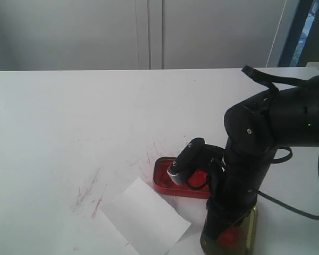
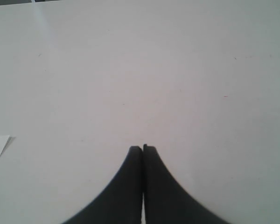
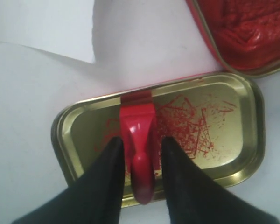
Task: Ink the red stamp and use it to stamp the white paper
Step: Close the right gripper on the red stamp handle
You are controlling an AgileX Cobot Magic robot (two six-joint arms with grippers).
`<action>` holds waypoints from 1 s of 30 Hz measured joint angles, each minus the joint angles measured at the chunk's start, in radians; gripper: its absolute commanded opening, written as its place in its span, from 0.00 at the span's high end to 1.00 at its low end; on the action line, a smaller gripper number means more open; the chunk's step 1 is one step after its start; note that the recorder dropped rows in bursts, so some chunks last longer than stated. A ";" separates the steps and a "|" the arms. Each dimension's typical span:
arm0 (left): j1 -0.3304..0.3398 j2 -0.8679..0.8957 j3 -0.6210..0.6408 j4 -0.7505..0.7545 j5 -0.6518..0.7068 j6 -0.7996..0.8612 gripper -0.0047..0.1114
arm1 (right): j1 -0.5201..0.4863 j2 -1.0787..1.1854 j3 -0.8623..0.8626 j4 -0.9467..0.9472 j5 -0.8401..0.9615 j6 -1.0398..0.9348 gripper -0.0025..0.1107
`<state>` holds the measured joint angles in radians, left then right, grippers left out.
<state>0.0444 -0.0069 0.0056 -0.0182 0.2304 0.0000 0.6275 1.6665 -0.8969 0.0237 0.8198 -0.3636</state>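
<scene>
The fingers [image 3: 107,182] of the right gripper [image 3: 142,141] stood spread either side of the one red stamp [image 3: 137,116] lying in the one gold lid [image 3: 238,140], seen best from that wrist, while the exterior view showed one white paper [image 1: 143,215] near one ink tin [image 1: 162,178], and the left gripper [image 2: 143,148] was pressed shut.

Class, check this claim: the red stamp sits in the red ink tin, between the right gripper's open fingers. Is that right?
Not quite. The red stamp sits in the gold-coloured lid, not in the red ink tin, which lies beside the lid. The right wrist view shows this. The rest holds: the stamp is between the right gripper's open fingers.
</scene>
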 measured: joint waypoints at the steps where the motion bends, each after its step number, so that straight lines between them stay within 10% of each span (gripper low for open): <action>1: 0.000 0.000 0.000 0.000 0.000 0.000 0.96 | 0.000 0.000 0.000 0.000 0.000 0.002 0.73; 30: 0.000 0.000 0.000 0.000 0.000 0.000 0.96 | 0.000 0.002 0.046 0.000 -0.055 0.002 0.73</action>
<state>0.0444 -0.0069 0.0056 -0.0182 0.2304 0.0000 0.6275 1.6688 -0.8505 0.0237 0.7648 -0.3620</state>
